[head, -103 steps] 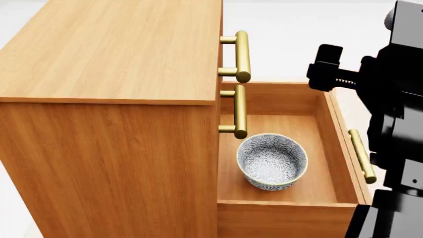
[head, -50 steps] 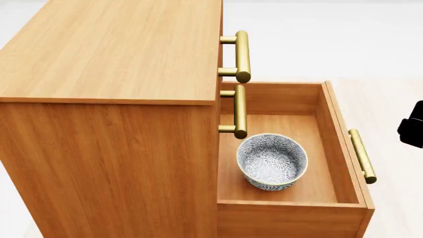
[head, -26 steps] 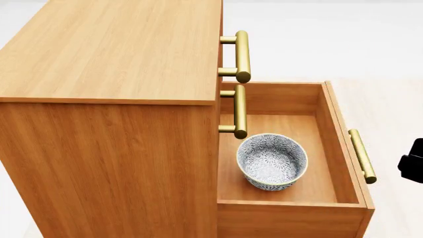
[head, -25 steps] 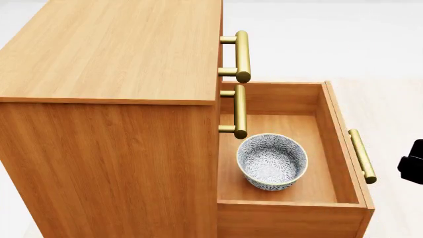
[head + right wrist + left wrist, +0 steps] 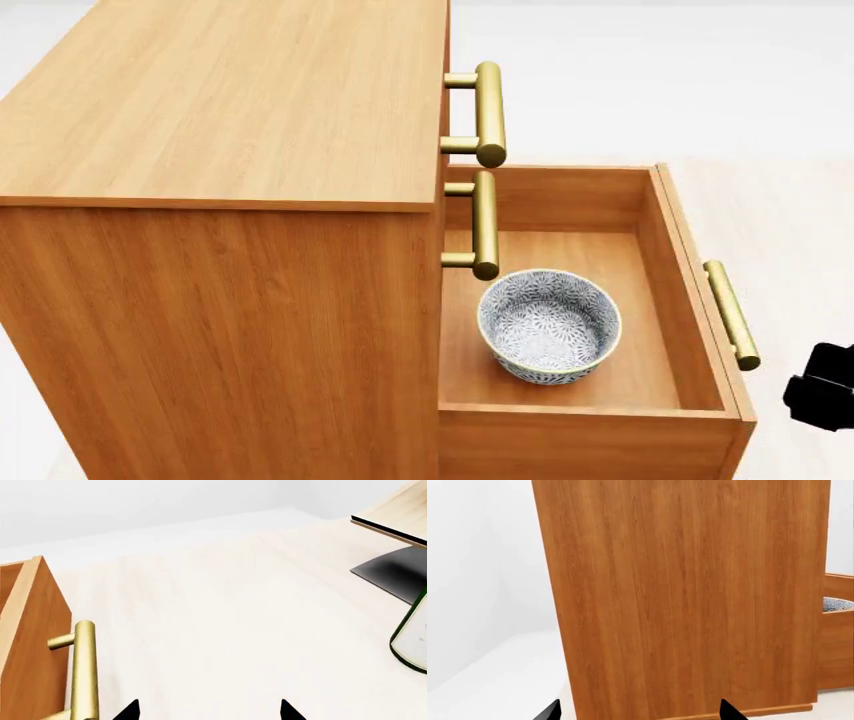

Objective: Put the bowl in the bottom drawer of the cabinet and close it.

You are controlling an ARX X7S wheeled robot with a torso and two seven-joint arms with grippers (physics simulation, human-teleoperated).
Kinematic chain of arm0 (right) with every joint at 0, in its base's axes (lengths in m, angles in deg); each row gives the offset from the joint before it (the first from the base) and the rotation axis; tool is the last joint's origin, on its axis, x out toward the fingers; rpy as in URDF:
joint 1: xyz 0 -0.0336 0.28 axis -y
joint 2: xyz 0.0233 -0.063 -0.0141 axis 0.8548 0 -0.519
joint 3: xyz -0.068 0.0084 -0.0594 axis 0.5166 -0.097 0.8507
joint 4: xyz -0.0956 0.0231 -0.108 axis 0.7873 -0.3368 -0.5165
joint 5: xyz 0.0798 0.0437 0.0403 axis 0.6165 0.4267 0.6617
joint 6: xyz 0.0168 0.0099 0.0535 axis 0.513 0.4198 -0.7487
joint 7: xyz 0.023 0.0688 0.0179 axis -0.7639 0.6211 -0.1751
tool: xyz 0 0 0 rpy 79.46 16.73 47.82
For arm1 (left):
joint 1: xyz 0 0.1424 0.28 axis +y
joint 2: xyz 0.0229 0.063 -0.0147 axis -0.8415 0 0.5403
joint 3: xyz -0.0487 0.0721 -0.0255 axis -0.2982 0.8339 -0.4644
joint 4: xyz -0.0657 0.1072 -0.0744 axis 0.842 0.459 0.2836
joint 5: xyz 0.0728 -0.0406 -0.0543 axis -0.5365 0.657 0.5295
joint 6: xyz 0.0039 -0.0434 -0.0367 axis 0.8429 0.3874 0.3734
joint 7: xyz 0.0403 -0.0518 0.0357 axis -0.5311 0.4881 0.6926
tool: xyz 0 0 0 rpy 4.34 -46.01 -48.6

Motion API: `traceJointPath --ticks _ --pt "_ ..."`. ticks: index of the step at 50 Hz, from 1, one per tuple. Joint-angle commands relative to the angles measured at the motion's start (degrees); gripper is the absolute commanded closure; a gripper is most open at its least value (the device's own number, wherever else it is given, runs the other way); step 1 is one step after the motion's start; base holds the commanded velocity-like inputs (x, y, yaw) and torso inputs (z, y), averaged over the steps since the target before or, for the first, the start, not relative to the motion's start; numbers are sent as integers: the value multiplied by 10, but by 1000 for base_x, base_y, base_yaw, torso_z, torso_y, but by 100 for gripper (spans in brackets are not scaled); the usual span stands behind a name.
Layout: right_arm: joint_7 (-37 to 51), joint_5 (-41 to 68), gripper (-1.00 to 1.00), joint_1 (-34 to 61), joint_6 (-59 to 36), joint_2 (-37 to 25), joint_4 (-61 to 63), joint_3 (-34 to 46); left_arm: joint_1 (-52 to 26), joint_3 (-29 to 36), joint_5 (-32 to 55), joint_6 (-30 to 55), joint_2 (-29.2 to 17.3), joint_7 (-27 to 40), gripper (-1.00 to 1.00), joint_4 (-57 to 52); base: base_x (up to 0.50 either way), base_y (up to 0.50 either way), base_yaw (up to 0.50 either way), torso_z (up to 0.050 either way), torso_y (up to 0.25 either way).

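We see the bowl [image 5: 550, 326] inside the open bottom drawer [image 5: 667, 290], which projects right of the cabinet [image 5: 227, 110], below two upper handles [image 5: 489, 112]; the right gripper [image 5: 821, 388] lies right of the drawer.

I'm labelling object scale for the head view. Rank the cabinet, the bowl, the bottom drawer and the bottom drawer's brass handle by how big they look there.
1. cabinet
2. bottom drawer
3. bowl
4. bottom drawer's brass handle, long but thin

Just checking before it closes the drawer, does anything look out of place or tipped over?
Nothing stands out. The bowl sits upright inside the open bottom drawer, and the cabinet looks undamaged.
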Motion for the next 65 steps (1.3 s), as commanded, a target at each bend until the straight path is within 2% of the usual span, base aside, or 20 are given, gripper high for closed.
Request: traceJointPath --ticks 1,4,7,8,11,65 --pt "3 2 -100 -20 24 4 -22 -5 0 1 -2 3 -1 1 -100 -2 0 0 0 0 0" --pt "5 0 -100 -23 30 4 -29 -4 -1 4 -11 29 -4 1 -100 -11 0 0 0 0 0" --pt "6 -2 -100 -25 45 4 -45 -1 -2 4 -8 15 -2 1 -100 -3 0 0 0 0 0" --pt "6 -1 -100 -25 45 4 -46 -2 1 0 17 -5 -3 -4 -100 -4 0 0 0 0 0" --pt "6 -1 -100 -26 41 4 -39 -1 0 4 -1 0 -3 -3 -100 -4 0 0 0 0 0" --pt "19 -16 -100 -3 126 18 -168 43 0 6 1 1 -5 3 -100 -5 0 0 0 0 0"
